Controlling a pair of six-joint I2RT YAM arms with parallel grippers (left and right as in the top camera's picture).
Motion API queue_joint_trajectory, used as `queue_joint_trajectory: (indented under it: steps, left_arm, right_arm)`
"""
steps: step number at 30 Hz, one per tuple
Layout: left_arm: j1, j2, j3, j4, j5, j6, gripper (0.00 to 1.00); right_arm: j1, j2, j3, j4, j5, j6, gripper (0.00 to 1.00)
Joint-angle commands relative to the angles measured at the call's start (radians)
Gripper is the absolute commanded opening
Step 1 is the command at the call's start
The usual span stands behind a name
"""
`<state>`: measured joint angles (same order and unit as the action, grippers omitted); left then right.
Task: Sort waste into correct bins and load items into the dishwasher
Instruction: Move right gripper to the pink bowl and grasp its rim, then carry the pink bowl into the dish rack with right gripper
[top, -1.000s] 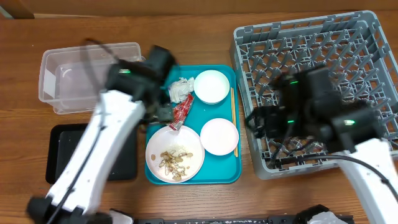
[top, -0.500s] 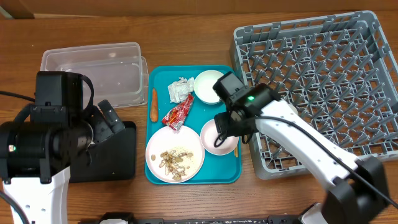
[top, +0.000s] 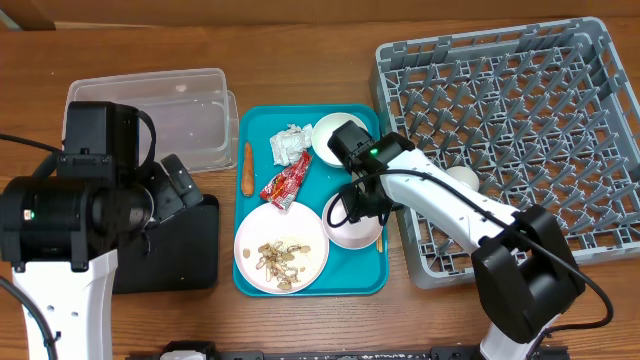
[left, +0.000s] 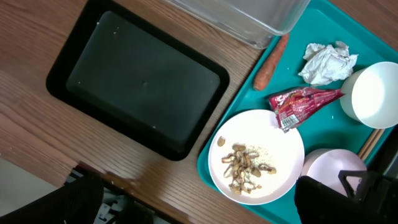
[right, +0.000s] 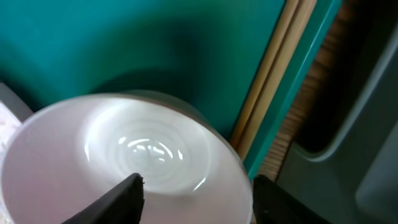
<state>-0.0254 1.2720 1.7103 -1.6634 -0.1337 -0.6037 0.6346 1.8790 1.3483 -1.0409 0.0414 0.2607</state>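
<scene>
Straddling the rim of the pale pink bowl (right: 143, 149), the right fingers (right: 127, 193) are spread apart and grasp nothing yet. In the right wrist view one hangs over the bowl's hollow and the other just outside its wall, a sensible way to pinch a smooth round dish with no handle. Whether either finger touches the rim I cannot tell. The bowl sits on the right side of the teal tray (top: 255, 125), with the chopsticks (right: 273, 74) lying just beside it along the tray's edge, so a careless closing could nudge them. My reading is that the right arm (top: 440, 200) takes the dishes because the grey dish rack (top: 520, 110) stands on its side of the tabletop (top: 300, 50); a small white cup (top: 462, 178) appears to rest among the pegs. The left fingers (left: 74, 202) are wide open and empty, held above the tabletop near the black tray (left: 143, 81), well apart from the bowl, probably waiting. The left arm (top: 60, 295) is closer to the clear tub (top: 145, 77) and to the waste: the napkin (top: 290, 143), red wrapper (top: 286, 183), carrot (top: 247, 168), and the scraps (left: 245, 165) on the white plate (left: 261, 127).
</scene>
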Motion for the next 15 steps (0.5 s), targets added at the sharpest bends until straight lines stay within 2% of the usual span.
queue_joint_trajectory:
  steps: [1, 5, 7, 15]
  left_arm:
    - [0.005, 0.011, 0.011, 0.002, -0.011, -0.005, 1.0]
    - [0.005, 0.014, 0.011, 0.002, -0.011, -0.005, 1.0]
    - [0.005, 0.016, 0.011, 0.002, -0.011, -0.005, 1.0]
    - [0.005, 0.016, 0.011, 0.002, -0.011, -0.005, 1.0]
  right_arm:
    - [-0.005, -0.003, -0.013, 0.024, -0.013, -0.015, 0.58]
    - [-0.011, -0.003, -0.055, 0.084, 0.008, -0.029, 0.57]
    - [-0.019, -0.003, -0.08, 0.11, 0.008, -0.029, 0.54]
    - [-0.021, -0.003, -0.084, 0.093, -0.013, -0.029, 0.29]
